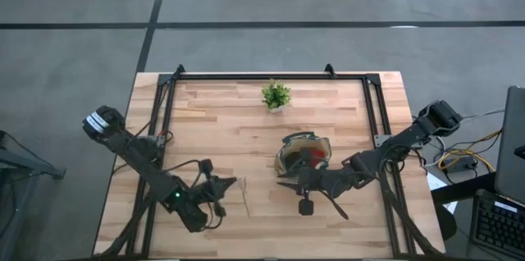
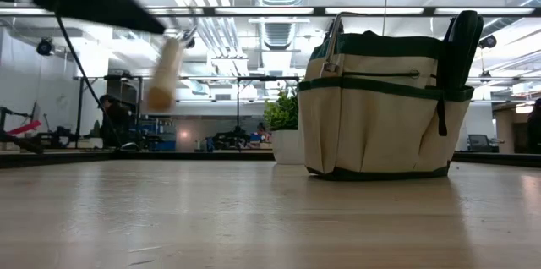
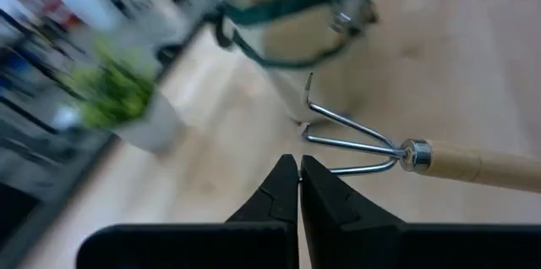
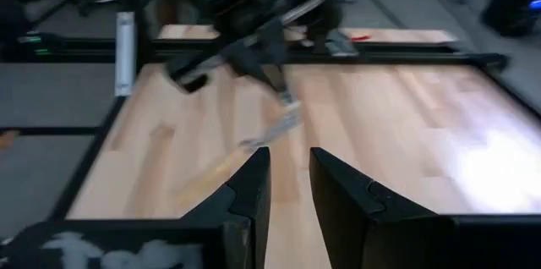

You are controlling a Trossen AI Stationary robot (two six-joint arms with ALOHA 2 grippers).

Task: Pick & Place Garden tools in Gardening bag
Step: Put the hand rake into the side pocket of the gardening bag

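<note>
My left gripper (image 3: 299,167) is shut on a wooden-handled mini rake (image 3: 439,161) at the table's near left (image 1: 230,184). In the low view the rake's handle (image 2: 165,74) hangs in the air. The khaki gardening bag (image 1: 303,156) with dark green trim stands upright on its base (image 2: 380,104) mid-table. Something red shows inside it, and a dark handle (image 2: 463,49) sticks out of a side pocket. My right gripper (image 4: 287,176) is open just on the near side of the bag (image 1: 283,185), with nothing between its fingers. My left gripper pinches the rake at its metal head, by the end of one outer tine (image 3: 325,170), between its two fingertips. The fingers come from the table's left, slanting a little down. The rake is lifted clear of the table, tilted, with its wooden handle (image 2: 165,74) hanging lower than the tines.
A small green potted plant (image 1: 276,95) stands near the table's far edge, behind the bag. A black frame (image 1: 271,76) runs around the tabletop. Bare wood lies between the two grippers and along the near edge.
</note>
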